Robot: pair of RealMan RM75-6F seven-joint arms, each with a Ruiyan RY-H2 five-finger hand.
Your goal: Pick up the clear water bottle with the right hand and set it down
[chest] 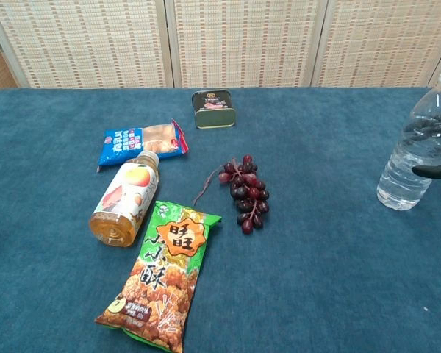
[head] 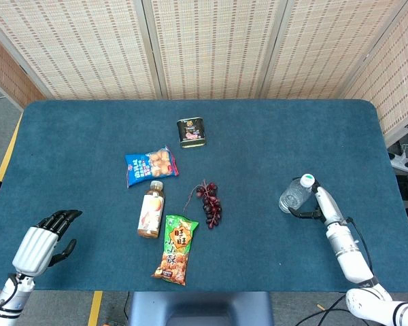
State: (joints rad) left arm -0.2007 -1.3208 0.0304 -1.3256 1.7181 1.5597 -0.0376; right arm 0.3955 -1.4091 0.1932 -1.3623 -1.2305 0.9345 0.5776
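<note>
The clear water bottle (head: 296,193) with a white cap stands on the blue table (head: 272,142) at the right. In the chest view the water bottle (chest: 419,147) shows at the right edge, upright on the cloth. My right hand (head: 321,204) is against its right side and grips it. One dark finger (chest: 434,170) crosses the bottle's lower front. My left hand (head: 44,241) is held above the table's near left corner, holding nothing, with its fingers apart.
A dark can (head: 192,132) sits mid-table, far side. Nearer lie a blue snack bag (head: 151,165), a juice bottle (head: 151,210) on its side, red grapes (head: 209,202) and a green snack bag (head: 176,248). The table's right edge is well to the right of the bottle.
</note>
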